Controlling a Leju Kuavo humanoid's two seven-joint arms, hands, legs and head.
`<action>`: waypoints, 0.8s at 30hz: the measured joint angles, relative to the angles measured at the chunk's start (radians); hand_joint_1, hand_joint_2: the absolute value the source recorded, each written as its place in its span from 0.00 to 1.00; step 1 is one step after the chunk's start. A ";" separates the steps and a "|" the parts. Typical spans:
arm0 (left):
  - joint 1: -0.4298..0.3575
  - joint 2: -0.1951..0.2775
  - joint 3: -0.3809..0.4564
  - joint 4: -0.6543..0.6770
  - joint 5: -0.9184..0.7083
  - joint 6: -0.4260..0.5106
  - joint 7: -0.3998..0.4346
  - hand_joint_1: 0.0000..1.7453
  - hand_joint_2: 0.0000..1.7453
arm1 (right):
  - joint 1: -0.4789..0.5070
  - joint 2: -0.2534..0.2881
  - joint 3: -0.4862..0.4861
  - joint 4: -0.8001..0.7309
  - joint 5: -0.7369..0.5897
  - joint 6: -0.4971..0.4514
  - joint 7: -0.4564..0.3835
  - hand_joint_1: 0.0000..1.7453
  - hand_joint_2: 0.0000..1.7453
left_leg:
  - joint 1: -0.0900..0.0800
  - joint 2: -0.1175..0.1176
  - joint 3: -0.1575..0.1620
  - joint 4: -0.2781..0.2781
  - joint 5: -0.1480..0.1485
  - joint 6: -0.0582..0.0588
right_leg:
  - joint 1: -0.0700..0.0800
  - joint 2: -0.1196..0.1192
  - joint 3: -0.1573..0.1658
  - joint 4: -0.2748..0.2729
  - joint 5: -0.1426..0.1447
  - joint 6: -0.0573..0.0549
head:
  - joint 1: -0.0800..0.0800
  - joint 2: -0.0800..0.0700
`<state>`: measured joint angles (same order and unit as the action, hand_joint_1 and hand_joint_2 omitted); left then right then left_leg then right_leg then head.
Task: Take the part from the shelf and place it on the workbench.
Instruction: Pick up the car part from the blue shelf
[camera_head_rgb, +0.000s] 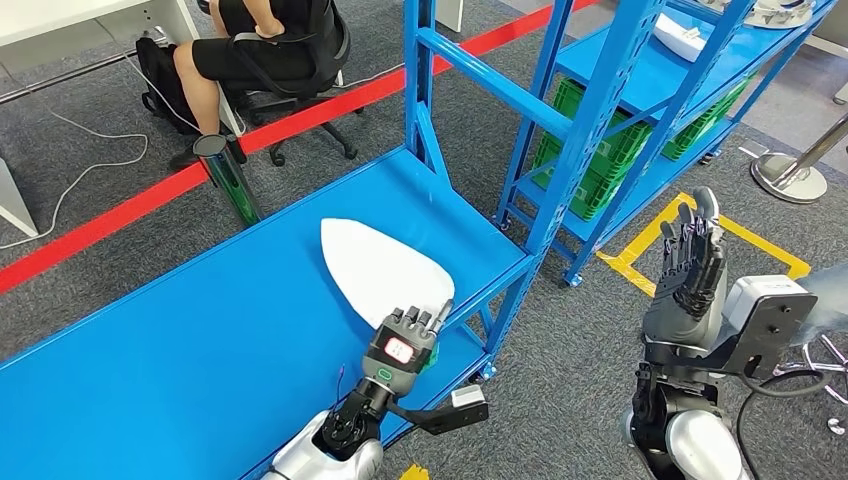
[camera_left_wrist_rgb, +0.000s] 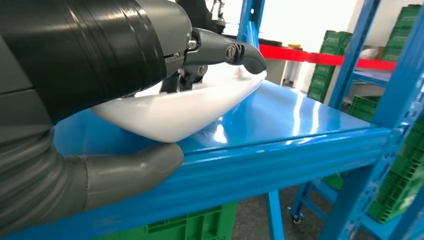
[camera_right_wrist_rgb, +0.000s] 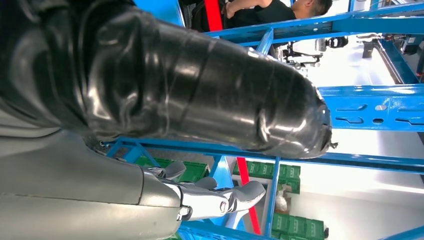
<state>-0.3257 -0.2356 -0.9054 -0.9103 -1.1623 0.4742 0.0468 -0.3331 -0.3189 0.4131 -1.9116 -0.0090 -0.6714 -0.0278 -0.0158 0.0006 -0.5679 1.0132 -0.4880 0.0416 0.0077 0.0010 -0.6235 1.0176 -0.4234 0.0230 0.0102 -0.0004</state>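
A white, teardrop-shaped part (camera_head_rgb: 375, 262) lies flat on the blue workbench top (camera_head_rgb: 190, 330), near its right front corner. My left hand (camera_head_rgb: 406, 348) is at the part's near end, with fingers over its top. In the left wrist view the hand (camera_left_wrist_rgb: 100, 75) holds the part (camera_left_wrist_rgb: 195, 107) with the thumb (camera_left_wrist_rgb: 130, 170) under its rim at the bench edge (camera_left_wrist_rgb: 280, 150) and dark fingers (camera_left_wrist_rgb: 230, 50) above. My right hand (camera_head_rgb: 690, 258) is raised beside the bench over the floor, fingers upright and apart, holding nothing.
A blue shelf rack (camera_head_rgb: 600, 90) stands just behind the bench's right end, with green crates (camera_head_rgb: 590, 165) low down and another white part (camera_head_rgb: 682, 35) higher up. A person sits on an office chair (camera_head_rgb: 290, 70) beyond a red barrier tape (camera_head_rgb: 130, 210). Yellow floor marking (camera_head_rgb: 640, 250) lies on the right.
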 joint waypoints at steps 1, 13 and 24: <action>-0.001 0.000 0.002 -0.002 0.001 -0.001 0.000 1.00 1.00 | 0.000 0.000 0.000 0.000 0.000 0.000 0.000 0.00 0.00 | 0.000 0.000 0.000 0.000 0.000 0.000 | 0.000 0.000 0.000 0.000 0.000 0.000 | 0.000 0.000; -0.002 0.001 0.015 -0.016 0.057 -0.007 -0.029 1.00 1.00 | 0.002 0.000 0.000 0.000 0.000 0.000 0.000 0.00 0.00 | 0.000 0.000 0.002 0.000 0.000 0.000 | 0.000 0.000 0.002 0.000 0.000 0.000 | 0.000 0.000; 0.033 0.039 0.077 -0.194 0.625 -0.045 -0.247 1.00 1.00 | 0.040 -0.003 -0.004 -0.019 0.030 -0.023 0.003 0.00 0.00 | 0.000 0.000 0.004 0.000 0.000 0.000 | 0.000 0.000 0.004 0.000 0.000 0.000 | 0.000 0.000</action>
<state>-0.2928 -0.1967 -0.8286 -1.1048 -0.5369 0.4295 -0.2006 -0.2932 -0.3215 0.4090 -1.9306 0.0213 -0.6940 -0.0252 -0.0157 0.0006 -0.5640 1.0132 -0.4879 0.0416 0.0078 0.0010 -0.6198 1.0176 -0.4233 0.0229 0.0104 -0.0005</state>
